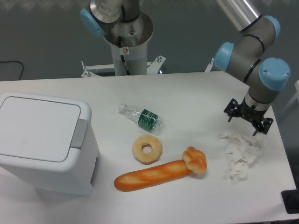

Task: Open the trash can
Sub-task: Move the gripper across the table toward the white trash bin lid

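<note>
The trash can (44,140) is a large white boxy bin at the table's left, with its flat lid down. Its grey push button (79,133) sits on the right edge of the top. My gripper (248,117) hangs at the far right of the table, well away from the bin and just above a crumpled white tissue (239,151). Its black fingers show below the blue-capped wrist, and they are open and hold nothing.
Between bin and gripper lie a crushed plastic bottle with a green label (141,117), a doughnut (147,149), a baguette (152,175) and a small knotted bun (195,159). The arm's base column (126,44) stands at the back edge.
</note>
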Controlling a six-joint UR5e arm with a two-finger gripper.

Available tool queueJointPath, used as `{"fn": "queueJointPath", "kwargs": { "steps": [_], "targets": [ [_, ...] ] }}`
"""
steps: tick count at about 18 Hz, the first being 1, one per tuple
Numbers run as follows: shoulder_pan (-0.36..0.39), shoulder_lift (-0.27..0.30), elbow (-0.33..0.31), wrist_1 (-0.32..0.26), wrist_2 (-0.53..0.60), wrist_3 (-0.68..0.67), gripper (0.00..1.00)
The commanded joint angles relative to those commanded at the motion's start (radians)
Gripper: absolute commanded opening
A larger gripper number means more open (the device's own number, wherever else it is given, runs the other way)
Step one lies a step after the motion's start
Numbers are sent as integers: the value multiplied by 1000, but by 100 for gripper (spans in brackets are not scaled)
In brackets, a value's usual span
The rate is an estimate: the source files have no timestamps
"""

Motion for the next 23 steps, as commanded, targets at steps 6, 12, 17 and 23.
{"fn": "queueJointPath", "kwargs": {
  "steps": [6,12,17,23],
  "targets": [
    [-9,24,14,-5,-2,9,100],
    [-92,135,20,-29,-3,-215,100],
    [-184,199,18,-29,5,-477,100],
    [-278,270,21,-28,-50,-760,70]
  ]
}}
